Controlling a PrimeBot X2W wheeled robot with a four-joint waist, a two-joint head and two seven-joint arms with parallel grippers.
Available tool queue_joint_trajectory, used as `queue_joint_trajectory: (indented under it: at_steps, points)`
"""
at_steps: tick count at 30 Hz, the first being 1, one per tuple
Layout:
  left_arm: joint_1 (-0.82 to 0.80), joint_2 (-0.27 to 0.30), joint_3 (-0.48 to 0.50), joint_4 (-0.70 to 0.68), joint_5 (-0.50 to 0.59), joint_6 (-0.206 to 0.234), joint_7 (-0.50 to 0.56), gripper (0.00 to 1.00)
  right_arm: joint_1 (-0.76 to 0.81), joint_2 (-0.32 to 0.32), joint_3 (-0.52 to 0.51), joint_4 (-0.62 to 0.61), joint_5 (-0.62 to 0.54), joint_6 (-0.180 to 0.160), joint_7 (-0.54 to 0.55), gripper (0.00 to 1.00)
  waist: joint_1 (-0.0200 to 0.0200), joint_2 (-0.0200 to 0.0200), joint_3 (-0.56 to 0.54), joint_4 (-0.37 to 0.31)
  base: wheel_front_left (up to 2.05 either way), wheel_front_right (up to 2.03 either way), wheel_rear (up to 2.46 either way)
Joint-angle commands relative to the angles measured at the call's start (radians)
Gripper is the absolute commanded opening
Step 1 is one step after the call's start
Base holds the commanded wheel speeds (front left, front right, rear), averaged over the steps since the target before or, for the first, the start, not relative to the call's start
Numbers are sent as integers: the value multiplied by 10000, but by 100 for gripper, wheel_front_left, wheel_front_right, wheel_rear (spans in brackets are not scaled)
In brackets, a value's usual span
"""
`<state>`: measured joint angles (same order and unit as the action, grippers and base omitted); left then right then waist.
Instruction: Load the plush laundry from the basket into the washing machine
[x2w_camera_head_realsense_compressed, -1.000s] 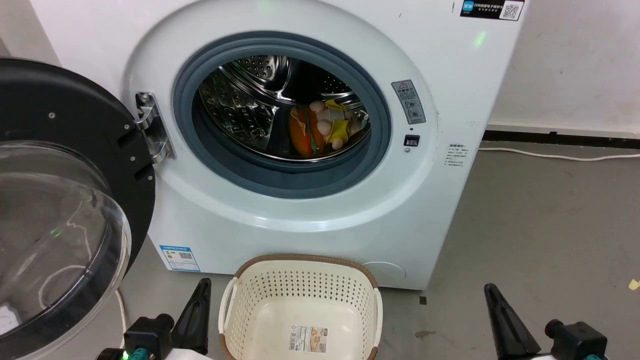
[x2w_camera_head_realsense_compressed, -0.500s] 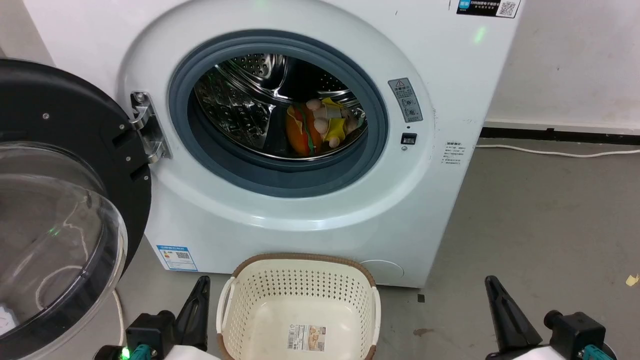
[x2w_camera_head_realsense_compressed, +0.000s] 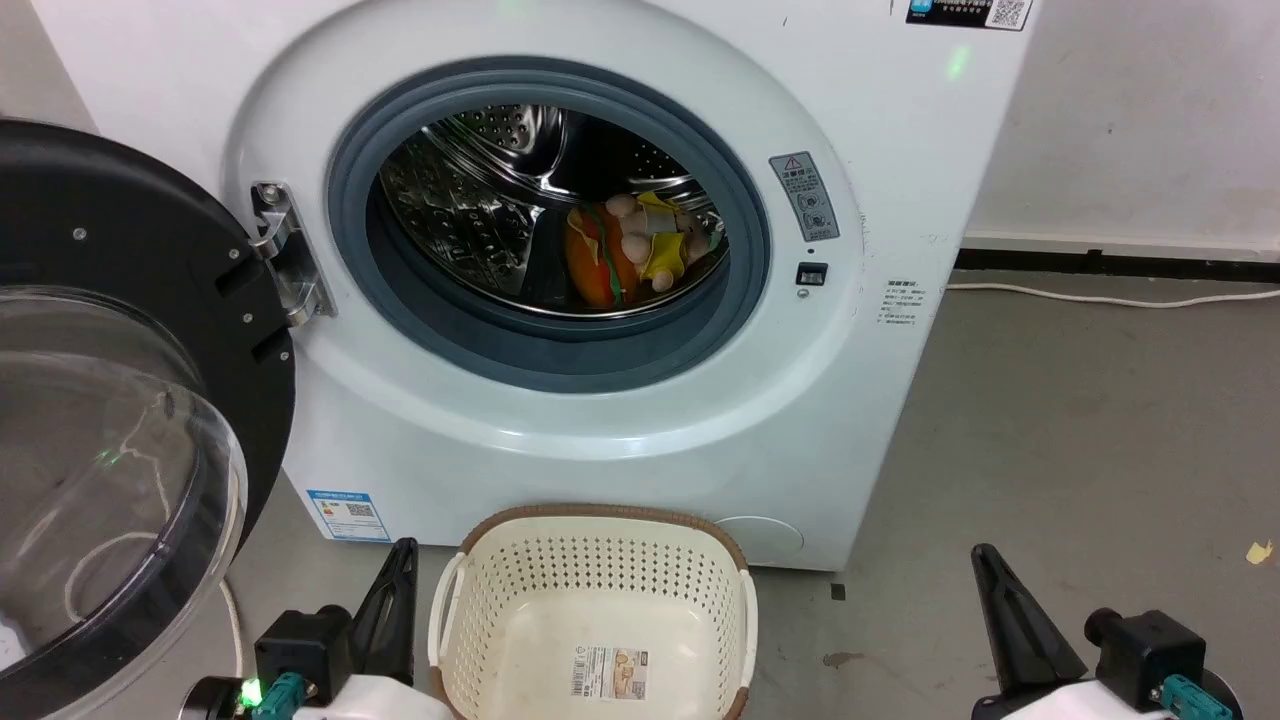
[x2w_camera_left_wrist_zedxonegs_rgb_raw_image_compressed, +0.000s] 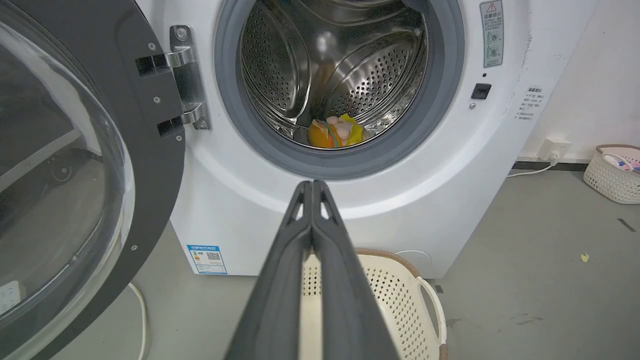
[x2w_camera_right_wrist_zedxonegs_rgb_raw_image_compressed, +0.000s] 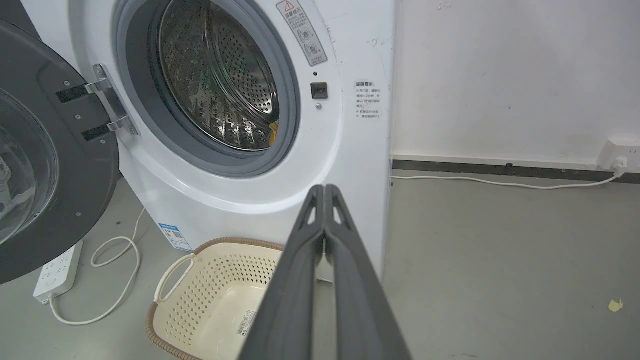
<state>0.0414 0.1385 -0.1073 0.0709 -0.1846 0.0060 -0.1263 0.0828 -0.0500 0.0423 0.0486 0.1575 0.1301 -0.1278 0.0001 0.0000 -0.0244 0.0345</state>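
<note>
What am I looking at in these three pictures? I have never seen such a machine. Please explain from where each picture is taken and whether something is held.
This is a wheeled robot with two arms, each ending in a two-fingered claw. One picture comes from a camera on its head, looking down: the left claw is at lower left, the right claw at lower right. The other two come from cameras on the wrists, each looking along its own claw: left, right. Both claws are shut and hold nothing. In front stands a washer with its door swung open. A plush toy lies in the drum. The basket on the floor holds no laundry.
</note>
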Motion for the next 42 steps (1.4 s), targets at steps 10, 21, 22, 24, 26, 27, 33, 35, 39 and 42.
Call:
queue_joint_trajectory:
  at_steps: [10, 21, 22, 24, 26, 27, 33, 35, 39, 42]
  points:
    - [-161, -193, 227, -173, 367, -25, 224, 0, -263, -1, -91, -149, -315, 3, 231, 0, -1, 0, 40, -56, 0, 0, 0]
    - [-215, -342, 409, -289, 685, -32, 448, 0, -385, -2, -162, -221, -586, 3, 457, 0, -1, 0, 84, -118, 0, 0, 0]
    - [-220, -355, 426, -299, 714, -33, 468, 0, -396, -2, -169, -228, -611, 4, 477, 0, -1, 0, 88, -124, 0, 0, 0]
    - [-230, -382, 459, -320, 772, -35, 509, 0, -418, -2, -182, -241, -661, 4, 518, 0, -1, 0, 96, -135, 0, 0, 0]
    - [-240, -409, 492, -341, 830, -36, 549, 0, -440, -2, -195, -254, -710, 4, 559, 0, -1, 0, 104, -147, 0, 0, 0]
    - [-245, -423, 509, -352, 859, -37, 570, 0, -451, -2, -201, -261, -735, 4, 580, 0, -1, 0, 108, -152, 0, 0, 0]
    - [-274, -504, 608, -414, 1032, -41, 691, 0, -517, -2, -240, -301, -882, 4, 702, 0, -1, 0, 132, -186, 0, 0, 0]
    - [-284, -531, 641, -435, 1090, -42, 732, 0, -539, -2, -253, -314, -932, 4, 744, 0, -1, 0, 140, -198, 0, 0, 0]
    - [-304, -585, 707, -477, 1206, -45, 814, 0, -584, -2, -279, -340, -1031, 5, 826, 0, -1, 0, 156, -220, 0, 0, 0]
    - [-319, -625, 757, -509, 1293, -47, 875, 0, -617, -2, -299, -360, -1105, 5, 887, 0, -1, 0, 168, -237, 0, 0, 0]
